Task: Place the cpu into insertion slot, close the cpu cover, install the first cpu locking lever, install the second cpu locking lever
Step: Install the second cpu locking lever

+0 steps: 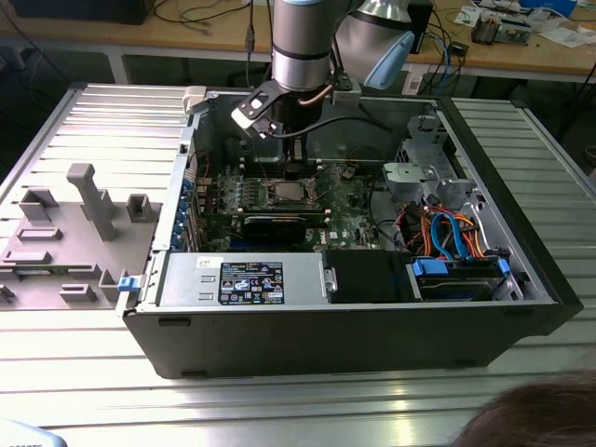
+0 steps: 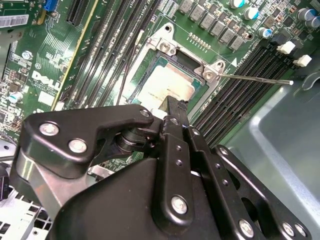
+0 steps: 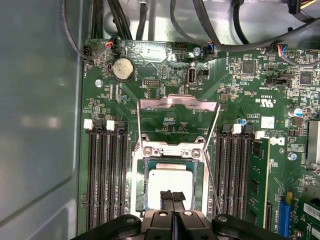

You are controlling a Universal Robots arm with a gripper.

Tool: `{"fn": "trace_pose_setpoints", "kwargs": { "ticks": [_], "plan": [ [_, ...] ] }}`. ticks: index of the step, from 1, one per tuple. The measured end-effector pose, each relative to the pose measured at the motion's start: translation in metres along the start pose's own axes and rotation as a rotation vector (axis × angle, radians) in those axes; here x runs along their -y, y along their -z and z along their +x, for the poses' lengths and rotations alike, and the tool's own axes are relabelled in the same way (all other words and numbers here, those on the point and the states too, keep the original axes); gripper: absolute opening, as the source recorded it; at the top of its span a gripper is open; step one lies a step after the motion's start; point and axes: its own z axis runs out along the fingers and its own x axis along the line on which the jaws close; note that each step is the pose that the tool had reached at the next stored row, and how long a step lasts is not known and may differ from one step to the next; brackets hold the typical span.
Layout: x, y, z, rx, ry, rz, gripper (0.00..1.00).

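The cpu, a flat square with a dull silver top, lies in the insertion slot on the green board. The cpu cover, a thin silver frame, stands swung up and open from its hinge beside the socket. A thin wire locking lever sticks out free from the socket's corner. My gripper hovers right over the chip's near edge with its two black fingers pressed together and nothing between them. In the exterior view the gripper reaches down into the open computer case above the cpu.
Long black memory slots flank the socket on both sides. A coin battery and dark cables lie beyond the cover. The case's grey wall runs close by. A grey fixture stands on the table at the exterior view's left.
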Motion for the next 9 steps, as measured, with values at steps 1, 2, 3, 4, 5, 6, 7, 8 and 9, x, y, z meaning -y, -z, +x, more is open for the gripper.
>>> {"fn": "trace_pose_setpoints", "kwargs": {
  "ticks": [1,2,3,4,5,6,7,8,9],
  "plan": [
    [0.0,0.0003,0.0,0.0,0.0,-0.0001,0.11],
    [0.0,0.0007,0.0,0.0001,0.0,0.0,0.11],
    [0.0,0.001,0.0,0.0001,0.0,0.0,0.11],
    [0.0,0.0013,0.0,0.0001,0.0,0.0,0.11],
    [0.0,0.0019,-0.0001,0.0001,0.0,0.0,0.11],
    [0.0,0.0025,-0.0001,0.0001,0.0,0.0,0.11],
    [0.0,0.0029,0.0,0.0,0.0,0.0,0.11],
    [0.0,0.0034,-0.0001,0.0001,0.0,0.0,0.11],
    [0.0,0.004,-0.0001,0.0,0.0,-0.0001,0.11]
  ]
}}
